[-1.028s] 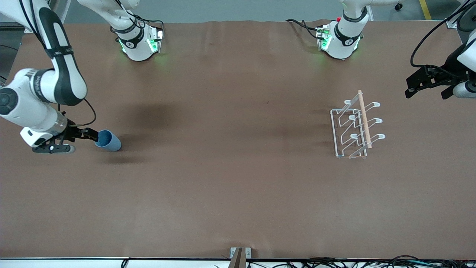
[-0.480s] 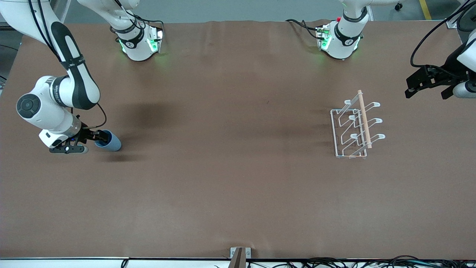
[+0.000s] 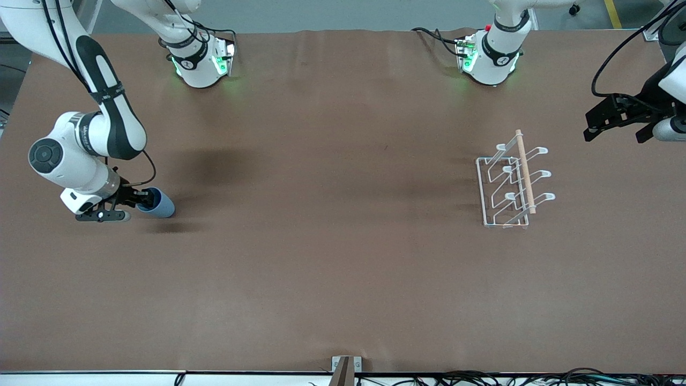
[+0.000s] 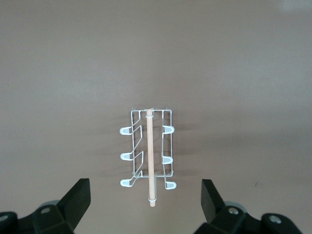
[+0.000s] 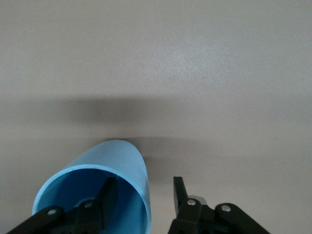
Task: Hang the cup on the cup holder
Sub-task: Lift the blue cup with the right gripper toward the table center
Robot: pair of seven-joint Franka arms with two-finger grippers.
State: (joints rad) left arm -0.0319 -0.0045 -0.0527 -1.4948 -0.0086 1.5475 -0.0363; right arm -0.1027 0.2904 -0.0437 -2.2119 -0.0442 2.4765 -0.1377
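Right end effector (image 3: pixel 140 202) sits low at the counter (image 3: pixel 332 257), toward the right arm's end. Its fingers (image 5: pixel 108 196) straddle the wall of the cup (image 3: pixel 158 203), one inside the mouth, one outside, with a gap visible to the outer finger; not yet clenched on it. The cup stands upright, mouth toward the end effector. The cup holder (image 3: pixel 512 182) stands well apart at the cup's 3 o'clock, toward the left arm's end. Left end effector (image 3: pixel 616 119) waits, released, above the counter at the holder's 2 o'clock.
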